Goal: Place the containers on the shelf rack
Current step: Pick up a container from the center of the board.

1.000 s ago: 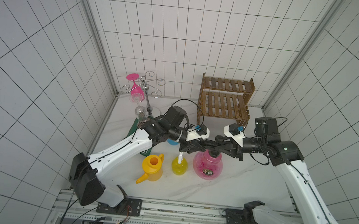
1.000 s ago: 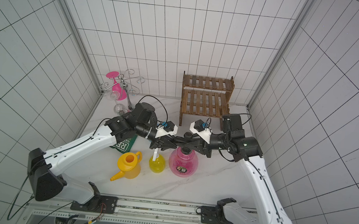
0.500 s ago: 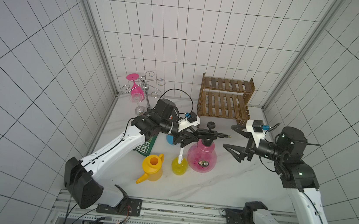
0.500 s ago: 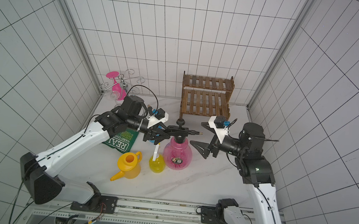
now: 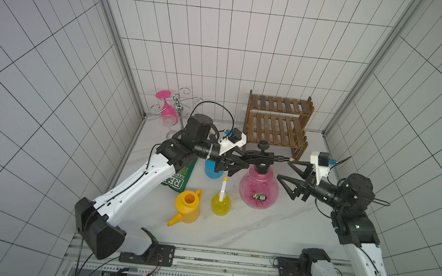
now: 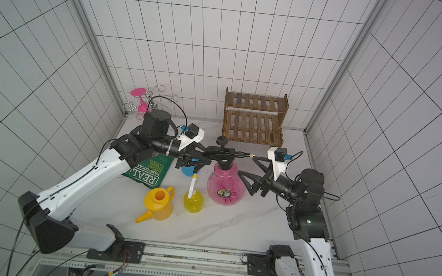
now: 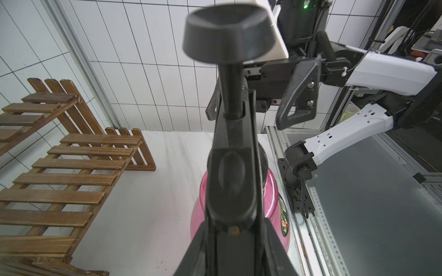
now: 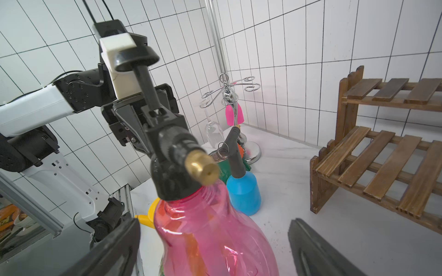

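Note:
The pink sprayer (image 5: pixel 258 189) (image 6: pixel 226 185) (image 8: pixel 210 229) is near the table's middle, in front of the empty wooden shelf rack (image 5: pixel 277 127) (image 6: pixel 253 122) (image 7: pixel 71 165) (image 8: pixel 382 162). My left gripper (image 5: pixel 245 161) (image 6: pixel 208 157) (image 7: pixel 235 229) is shut on its black pump handle. Whether its base touches the table I cannot tell. My right gripper (image 5: pixel 285 170) (image 6: pixel 247 166) (image 8: pixel 214 221) stands open just right of the sprayer, touching nothing. The blue sprayer (image 5: pixel 212 171) (image 8: pixel 244 193), yellow trigger bottle (image 5: pixel 220 204) (image 6: pixel 193 201) and watering can (image 5: pixel 187 206) (image 6: pixel 158 202) stand on the table to its left.
A green snack bag (image 5: pixel 179 179) (image 6: pixel 149 173) lies under the left arm. A chrome glass holder (image 5: pixel 181 106) (image 8: pixel 229 95) with a pink wine glass (image 5: pixel 167 107) stands in the back left corner. A metal rail (image 5: pixel 202 254) runs along the table's front edge.
My right gripper has let go of the pink sprayer's top, opened wide and drawn back to the right. The left gripper kept its hold and shifted the sprayer slightly toward the rack.

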Tool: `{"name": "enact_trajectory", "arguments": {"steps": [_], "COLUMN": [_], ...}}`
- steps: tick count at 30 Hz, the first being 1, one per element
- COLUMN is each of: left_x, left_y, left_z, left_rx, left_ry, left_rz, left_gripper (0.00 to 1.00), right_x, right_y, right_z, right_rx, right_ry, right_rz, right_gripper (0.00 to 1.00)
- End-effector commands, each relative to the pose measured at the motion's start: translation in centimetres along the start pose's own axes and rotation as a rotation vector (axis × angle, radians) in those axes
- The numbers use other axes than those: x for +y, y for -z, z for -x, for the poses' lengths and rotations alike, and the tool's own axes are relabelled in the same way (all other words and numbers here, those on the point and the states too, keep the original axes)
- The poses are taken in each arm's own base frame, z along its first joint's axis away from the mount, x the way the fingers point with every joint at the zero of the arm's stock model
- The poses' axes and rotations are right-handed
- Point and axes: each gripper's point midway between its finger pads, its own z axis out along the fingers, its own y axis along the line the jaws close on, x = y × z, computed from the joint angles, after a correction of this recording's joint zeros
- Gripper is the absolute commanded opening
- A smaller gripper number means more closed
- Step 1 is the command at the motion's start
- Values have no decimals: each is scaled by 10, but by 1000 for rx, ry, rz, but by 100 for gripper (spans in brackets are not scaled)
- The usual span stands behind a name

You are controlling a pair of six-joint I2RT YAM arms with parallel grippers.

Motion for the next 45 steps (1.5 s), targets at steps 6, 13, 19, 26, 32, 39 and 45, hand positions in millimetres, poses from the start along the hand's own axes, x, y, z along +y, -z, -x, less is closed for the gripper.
{"name": "enact_trajectory", "arguments": {"steps": [6, 13, 19, 26, 32, 39, 45], "left_x": [-11, -8, 9, 12, 10, -1, -2], "left_y": [0, -3, 8, 18, 13, 7, 7], "left_z": [35, 36, 40, 43, 45, 46, 45], "left_rx": [-102, -112, -127, -144, -158, -167, -163], "left_ry": [-61, -38, 17, 23, 19, 12, 20], "left_rz": [-62, -63, 5, 18, -10, -70, -72], "left_gripper": [0, 0, 0, 0, 0, 0, 0], "right_x": [20, 39, 47, 37, 61, 36, 60], "right_y": [-21, -39, -34, -8, -24, -41, -39], "right_z": [66, 64, 47, 28, 43, 78, 100], "right_rx": [-236, -181, -79, -44, -60, -208, -274], "right_ry": [0, 52, 131, 222, 178, 126, 141], "right_rz": [180, 268, 261, 133, 319, 182, 329], "right_gripper": [99, 95, 91, 98, 97, 100, 93]}}
